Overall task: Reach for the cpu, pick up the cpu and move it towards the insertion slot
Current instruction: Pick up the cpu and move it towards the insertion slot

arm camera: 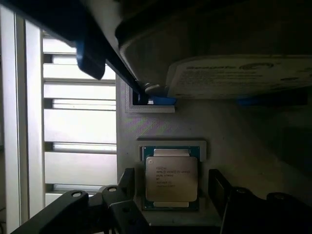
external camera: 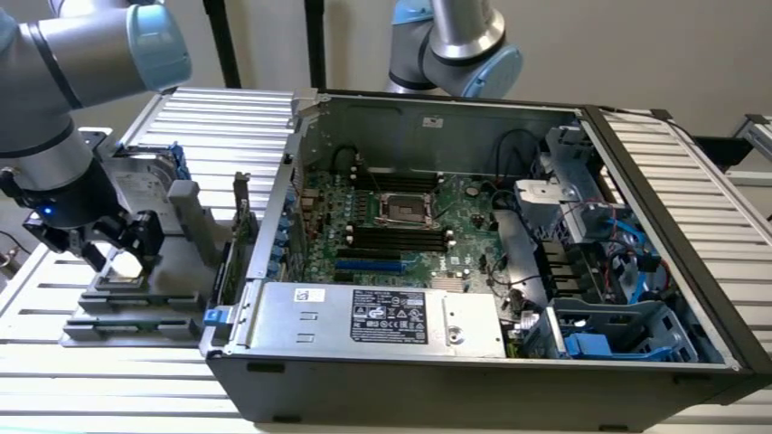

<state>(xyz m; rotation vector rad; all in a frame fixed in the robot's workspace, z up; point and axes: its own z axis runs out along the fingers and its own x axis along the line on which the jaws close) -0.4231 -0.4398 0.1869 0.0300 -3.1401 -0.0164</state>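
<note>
Black fingers (arm camera: 127, 181) of the gripper (arm camera: 171, 181) stand wide apart, one on each side of the cpu (arm camera: 171, 179). A narrow gap shows between each finger and the chip edge, so there is no contact and nothing is held.

Cpu: lies flat, silver lid up, small printed lettering on it, thin green rim around it. It sits in a shallow square seat of a grey fixture (arm camera: 234, 126).

Hard drive (arm camera: 239, 73): stands upright on the same fixture, just beside the cpu seat, with a blue clip at its base.

Exterior view: gripper (external camera: 121, 253) is low over the cpu (external camera: 125, 265), fingers straddling it. The fixture (external camera: 133, 312) rests on a slatted metal table (external camera: 72, 389), at the exterior view's left of an open computer case (external camera: 458, 380).

Insertion slot (external camera: 404, 208): square silvery frame with dark centre, on the motherboard (external camera: 471, 226) inside the case, between the long black memory slots (external camera: 392, 240). It is well apart from the cpu, with the case wall between them.
</note>
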